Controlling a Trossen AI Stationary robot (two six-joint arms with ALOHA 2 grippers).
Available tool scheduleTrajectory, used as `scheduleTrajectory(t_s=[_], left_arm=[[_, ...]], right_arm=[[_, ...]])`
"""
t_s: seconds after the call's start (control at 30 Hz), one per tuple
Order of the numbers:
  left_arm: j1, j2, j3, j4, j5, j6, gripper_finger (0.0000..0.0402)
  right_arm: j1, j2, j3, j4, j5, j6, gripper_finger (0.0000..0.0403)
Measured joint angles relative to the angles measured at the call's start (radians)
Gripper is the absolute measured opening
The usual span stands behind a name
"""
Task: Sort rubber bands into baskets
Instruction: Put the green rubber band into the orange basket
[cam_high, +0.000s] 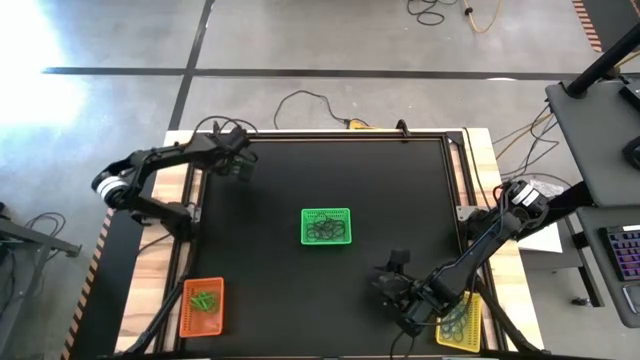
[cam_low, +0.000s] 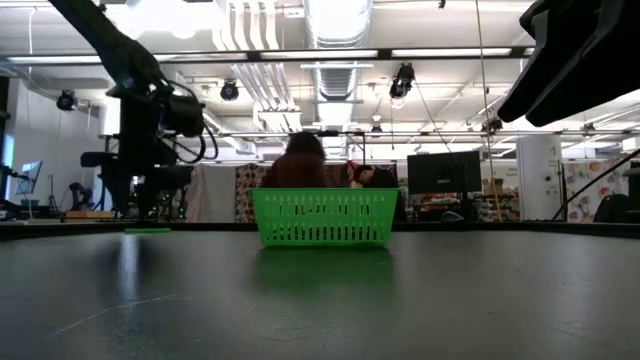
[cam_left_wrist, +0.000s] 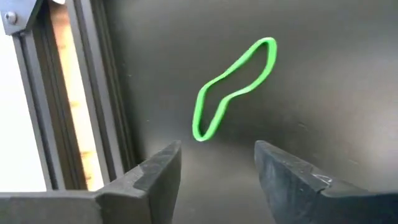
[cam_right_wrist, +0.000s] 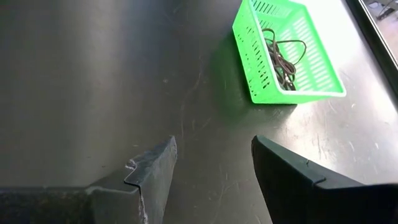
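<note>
One green rubber band (cam_left_wrist: 233, 87) lies flat on the black table near its far left corner, and shows as a green sliver (cam_low: 147, 230) in the low view. My left gripper (cam_left_wrist: 217, 155) (cam_high: 243, 168) hangs open just above and short of it, touching nothing. The green basket (cam_high: 326, 226) (cam_right_wrist: 286, 50) stands at the table's middle with dark bands inside. The orange basket (cam_high: 202, 305), at the near left, holds green bands. The yellow basket (cam_high: 460, 320), at the near right, holds dark bands. My right gripper (cam_right_wrist: 214, 149) (cam_high: 393, 280) waits open beside the yellow basket.
A metal frame rail (cam_left_wrist: 93, 93) runs along the table's left edge close to my left gripper. Black cables (cam_high: 300, 100) lie on the floor beyond the far edge. In the low view people (cam_low: 300, 160) sit behind the green basket (cam_low: 325, 217), off the table.
</note>
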Motion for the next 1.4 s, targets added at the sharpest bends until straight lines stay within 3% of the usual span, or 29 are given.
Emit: scheduleTrajectory(t_s=[0.27, 0.43, 0.7, 1.0, 1.2, 1.4], left_arm=[[0.033, 0.150, 0.054, 0.002, -0.002, -0.003, 0.0234], [0.045, 0.228, 0.106, -0.006, -0.042, -0.036, 0.0228], [0.081, 0.315, 0.199, -0.047, -0.024, -0.060, 0.0157], [0.084, 0.385, 0.261, -0.129, 0.041, -0.001, 0.0011], [0.086, 0.372, 0.256, -0.144, 0.063, 0.026, 0.0001], [0.079, 0.351, 0.254, -0.174, 0.156, 0.052, 0.0000]], right_arm=[[0.000, 0.000, -0.004, 0.004, -0.002, 0.000, 0.0206], [0.000, 0.000, -0.005, 0.005, -0.002, 0.000, 0.0206], [0.008, 0.025, -0.008, 0.005, -0.002, 0.012, 0.0206], [0.016, 0.051, -0.008, 0.005, -0.010, 0.038, 0.0206], [0.018, 0.051, -0.008, 0.006, -0.009, 0.038, 0.0206], [0.018, 0.051, -0.008, 0.005, -0.009, 0.038, 0.0206]])
